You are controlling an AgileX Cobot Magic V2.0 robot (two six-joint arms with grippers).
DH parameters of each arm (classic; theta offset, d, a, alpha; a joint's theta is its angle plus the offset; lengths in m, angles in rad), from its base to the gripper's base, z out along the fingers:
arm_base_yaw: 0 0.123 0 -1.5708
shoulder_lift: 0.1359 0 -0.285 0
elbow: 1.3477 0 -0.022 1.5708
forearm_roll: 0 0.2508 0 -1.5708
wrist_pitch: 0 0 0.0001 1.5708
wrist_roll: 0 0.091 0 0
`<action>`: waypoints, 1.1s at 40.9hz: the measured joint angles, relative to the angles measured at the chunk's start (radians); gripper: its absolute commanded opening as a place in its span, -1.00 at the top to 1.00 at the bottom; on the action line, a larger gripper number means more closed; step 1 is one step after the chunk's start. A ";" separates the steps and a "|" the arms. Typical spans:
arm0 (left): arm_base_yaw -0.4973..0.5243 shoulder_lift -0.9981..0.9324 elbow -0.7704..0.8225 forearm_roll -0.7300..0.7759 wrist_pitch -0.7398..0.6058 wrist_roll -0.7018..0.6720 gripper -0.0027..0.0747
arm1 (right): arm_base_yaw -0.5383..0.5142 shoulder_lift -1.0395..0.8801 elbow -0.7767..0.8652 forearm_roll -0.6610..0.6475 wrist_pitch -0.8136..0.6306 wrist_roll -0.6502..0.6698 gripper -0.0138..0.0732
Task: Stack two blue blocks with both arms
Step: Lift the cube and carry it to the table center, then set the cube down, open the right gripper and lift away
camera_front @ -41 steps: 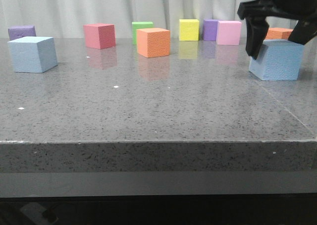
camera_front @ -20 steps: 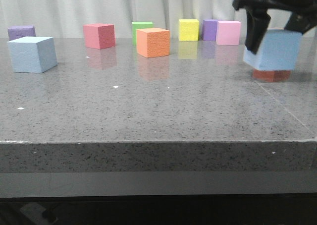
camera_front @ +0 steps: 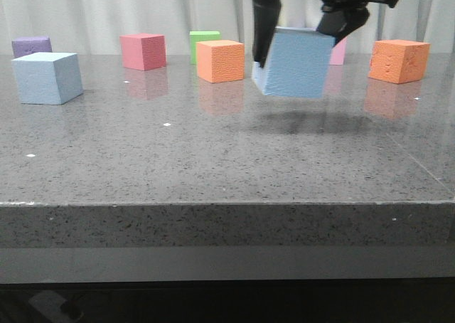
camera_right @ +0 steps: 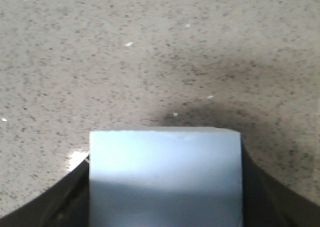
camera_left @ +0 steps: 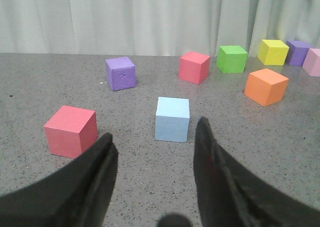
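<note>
I count two pale blue foam cubes with pebbled faces. One blue block [camera_front: 296,62] hangs clear of the grey speckled stone table [camera_front: 213,159], slightly tilted, clamped between the dark fingers of my right gripper [camera_front: 302,24]; its shadow lies on the stone under it. In the right wrist view that block [camera_right: 165,177] fills the space between the two fingers, which press its sides. The second blue block [camera_front: 46,77] sits flat on the table, well apart from the lifted one and toward the left arm's side. In the left wrist view it [camera_left: 172,118] rests just beyond my left gripper [camera_left: 155,152], whose glossy black fingers stand spread apart with nothing between them.

Around the resting block I count, in the left wrist view, two red cubes [camera_left: 71,130] [camera_left: 194,67], two purple [camera_left: 121,73] [camera_left: 299,52], one green [camera_left: 232,58], one yellow [camera_left: 273,52], one orange [camera_left: 266,86], and a pink one [camera_left: 314,62] at the edge. The front view shows a second orange cube [camera_front: 399,60] beyond the lifted block. All are matte foam with square edges.
</note>
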 measured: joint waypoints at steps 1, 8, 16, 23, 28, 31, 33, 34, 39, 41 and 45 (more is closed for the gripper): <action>0.000 0.000 0.000 0.000 0.000 0.000 0.04 | 0.009 0.003 -0.002 -0.010 0.000 0.010 -0.16; 0.000 0.000 0.000 0.000 0.000 0.000 0.04 | 0.070 0.062 -0.074 -0.055 0.016 0.072 -0.16; 0.000 0.000 0.000 0.000 0.000 0.000 0.04 | 0.117 0.168 -0.183 -0.101 0.094 0.124 -0.16; 0.000 0.000 0.000 0.000 0.000 0.000 0.04 | 0.119 0.240 -0.232 -0.118 0.116 0.177 -0.17; 0.000 0.000 0.000 0.000 0.000 0.000 0.04 | 0.121 0.255 -0.241 -0.121 0.109 0.200 -0.17; 0.000 0.000 0.000 0.000 0.000 0.000 0.04 | 0.121 0.257 -0.241 -0.121 0.099 0.216 -0.17; 0.000 0.000 0.000 0.000 0.000 0.000 0.04 | 0.121 0.257 -0.241 -0.121 0.091 0.224 -0.17; 0.000 0.000 0.000 0.000 0.000 0.000 0.04 | 0.121 0.259 -0.241 -0.121 0.089 0.227 -0.17; 0.000 0.000 0.000 0.000 0.000 0.000 0.04 | 0.121 0.259 -0.241 -0.121 0.085 0.231 -0.19; 0.000 0.000 0.000 0.000 0.000 0.000 0.04 | 0.121 0.259 -0.241 -0.121 0.082 0.231 -0.27; 0.000 0.000 0.000 0.000 0.000 0.000 0.04 | 0.121 0.259 -0.241 -0.121 0.081 0.231 -0.54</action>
